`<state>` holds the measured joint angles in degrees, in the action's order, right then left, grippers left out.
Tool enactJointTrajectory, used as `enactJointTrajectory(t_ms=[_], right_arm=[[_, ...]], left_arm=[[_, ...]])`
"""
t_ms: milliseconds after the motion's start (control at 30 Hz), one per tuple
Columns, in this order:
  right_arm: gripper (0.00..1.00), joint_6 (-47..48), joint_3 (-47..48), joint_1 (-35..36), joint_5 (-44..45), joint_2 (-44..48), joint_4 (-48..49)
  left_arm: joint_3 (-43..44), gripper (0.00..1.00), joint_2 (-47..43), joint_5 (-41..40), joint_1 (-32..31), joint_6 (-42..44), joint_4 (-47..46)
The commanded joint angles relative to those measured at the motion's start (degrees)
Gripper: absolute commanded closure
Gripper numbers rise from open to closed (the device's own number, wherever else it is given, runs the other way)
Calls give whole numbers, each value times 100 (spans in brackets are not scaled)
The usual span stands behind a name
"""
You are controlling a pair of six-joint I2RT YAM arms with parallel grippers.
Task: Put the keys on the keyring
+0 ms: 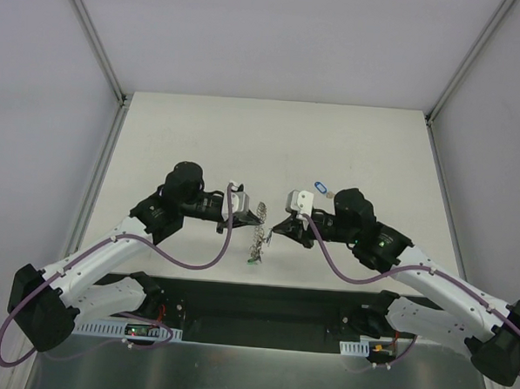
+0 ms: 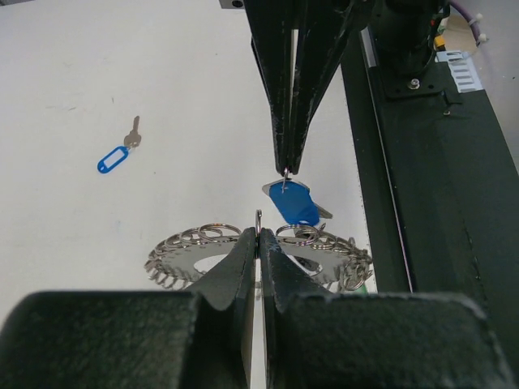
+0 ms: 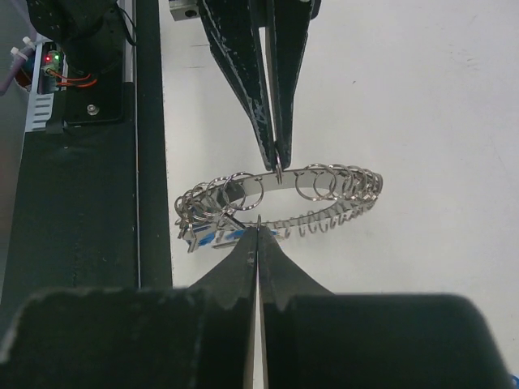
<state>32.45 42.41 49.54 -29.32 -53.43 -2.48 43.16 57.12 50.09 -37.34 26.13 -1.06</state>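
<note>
keyring (image 3: 316, 180) hangs between the arms over the desk's (image 1: 246, 133) near-middle, left jaws clamped on its rim. right jaws pinched shut on the blue-tag key (image 2: 293, 204) at the ring, seemingly mid-threading. loose key (image 2: 117, 154), also blue-tagged, lies just right of desk centre, still to do. no readable writing.

The keyring (image 3: 312, 180) is shiny silver, and its edge is a repeating pattern of little wire loops. A bright blue tag (image 2: 293, 204) hangs right at it, and there's a green speck (image 1: 253, 260) at its near end. Off to the side of it, the loose key (image 2: 134, 132) is silver with its own blue tag, paler in the middle. The left gripper (image 2: 258, 237) and right gripper (image 3: 258, 231) are both black with pale scuff speckles. The table (image 2: 122, 65) is plain off-white, and the cables (image 1: 195, 263) are purple.
</note>
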Motion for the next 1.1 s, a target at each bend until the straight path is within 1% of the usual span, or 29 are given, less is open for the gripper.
enactJointTrajectory(t_ms=[0,333,400,1067], right_arm=[[99,148,241,47,-206,17,292],[99,201,364,82,-399,8,274],[99,227,364,117,-381,-1,134],[99,332,399,319,-22,-98,81]], left_arm=[[-79,100,-17,757,34,120,-580],[-185,100,44,1003,60,340,-580],[-185,100,62,1029,60,349,-571],[-123,100,194,1284,69,287,-562]])
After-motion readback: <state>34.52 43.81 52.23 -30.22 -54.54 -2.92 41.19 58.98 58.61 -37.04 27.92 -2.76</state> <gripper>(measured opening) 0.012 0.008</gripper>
